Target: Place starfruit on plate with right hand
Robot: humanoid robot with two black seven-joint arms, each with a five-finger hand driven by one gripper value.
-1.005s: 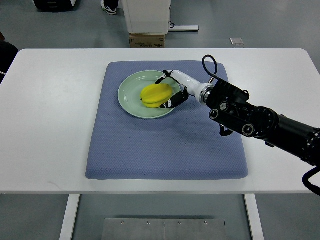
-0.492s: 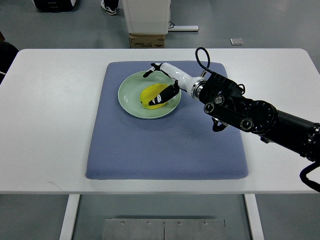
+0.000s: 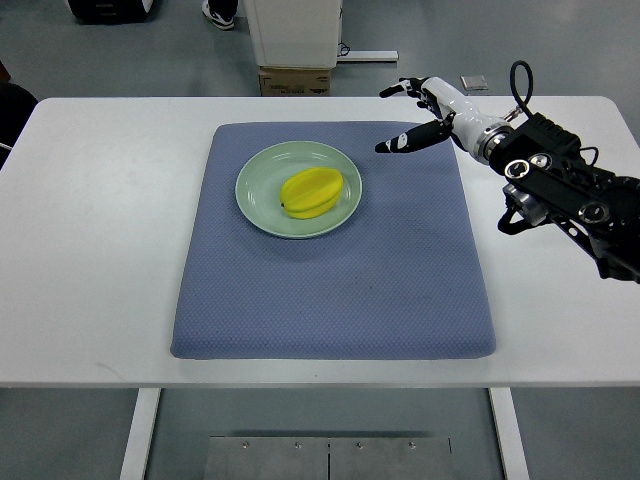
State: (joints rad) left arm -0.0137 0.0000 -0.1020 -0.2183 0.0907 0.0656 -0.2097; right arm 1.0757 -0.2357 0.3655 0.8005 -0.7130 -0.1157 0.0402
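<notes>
A yellow starfruit (image 3: 309, 191) lies on the pale green plate (image 3: 262, 205), which sits on the blue mat (image 3: 330, 290) toward its far side. My right hand (image 3: 407, 116) is open and empty, fingers spread, raised over the mat's far right corner, well to the right of the plate and apart from the fruit. Its arm runs off to the right edge. The left arm is not in view.
The mat lies on a white table (image 3: 90, 230). Beyond the table's far edge stand a white cabinet base (image 3: 292, 30) and a cardboard box (image 3: 294, 80). A person's shoe (image 3: 217, 13) shows on the floor at the top.
My right hand has let go of the starfruit, opened, and pulled back up and to the right, away from the plate. The starfruit stays on the plate.
</notes>
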